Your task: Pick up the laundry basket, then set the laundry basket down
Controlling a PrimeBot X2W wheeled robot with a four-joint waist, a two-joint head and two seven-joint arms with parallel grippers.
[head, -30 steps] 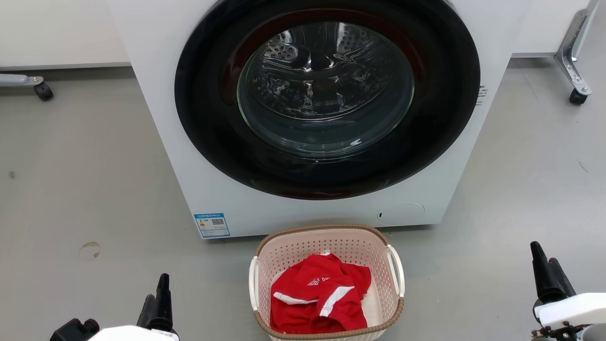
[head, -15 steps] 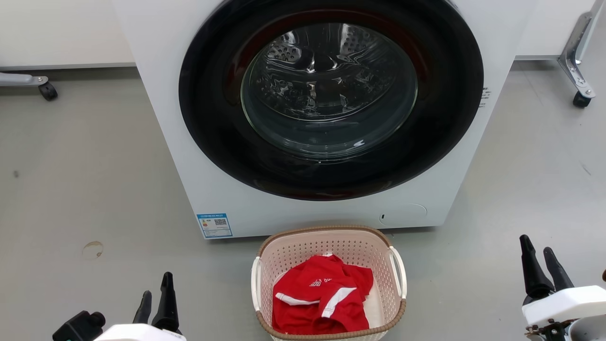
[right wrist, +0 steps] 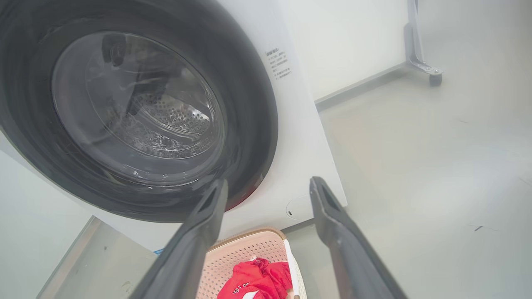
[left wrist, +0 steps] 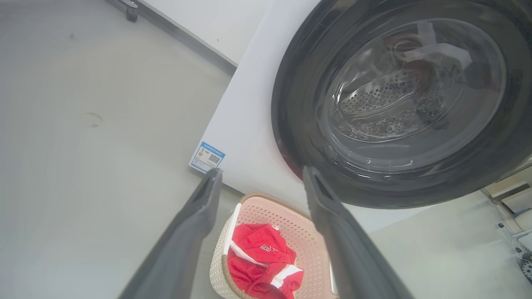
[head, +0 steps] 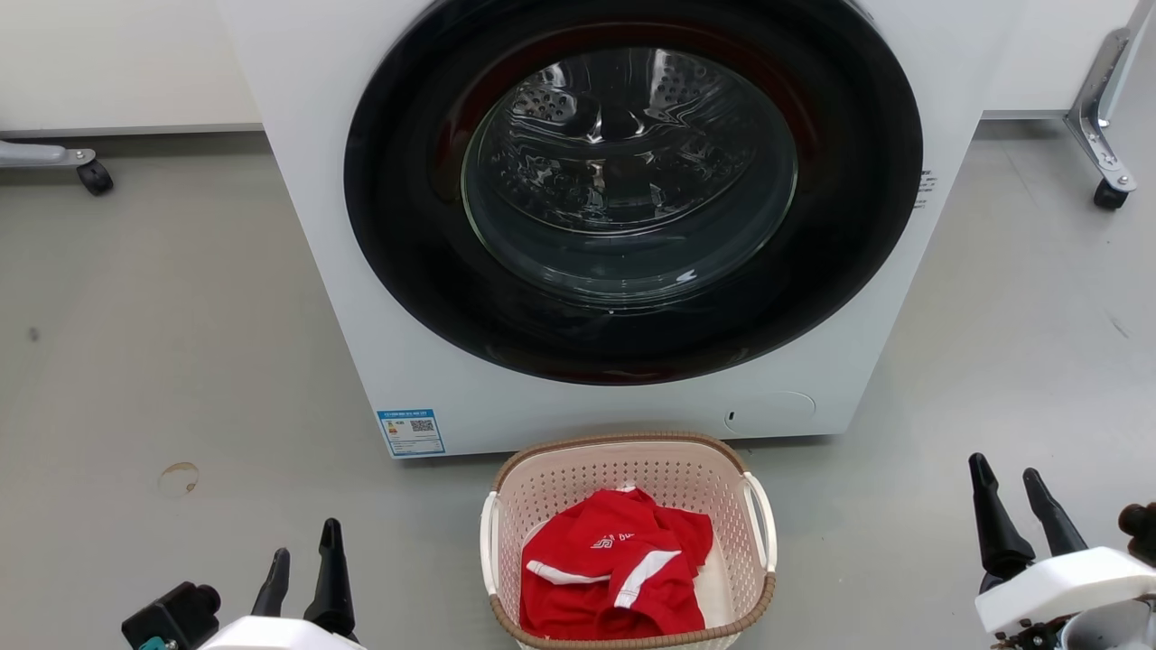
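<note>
The laundry basket (head: 578, 487), pale pink with a brown rim and white side handles, sits on the grey floor just in front of the washing machine, with a red garment (head: 614, 573) inside. It also appears low in the left wrist view as the laundry basket (left wrist: 286, 220) and in the right wrist view as the laundry basket (right wrist: 241, 249). My left gripper (head: 305, 555) hovers open to the basket's left, well apart from it. To the basket's right my right gripper (head: 1010, 483) is open too, holding nothing. In each wrist view the fingers (left wrist: 195, 224) (right wrist: 336, 224) stand wide apart.
A large white washing machine (head: 316, 226) with a dark round door (head: 632, 190) stands right behind the basket. Castor feet of frames sit at the far left (head: 94, 177) and far right (head: 1109, 193). A brownish stain (head: 178, 477) marks the floor on the left.
The head view has drifted slightly. My right gripper has moved left toward the basket; its fingers show more spread. The left gripper has shifted a little right. The basket stays put.
</note>
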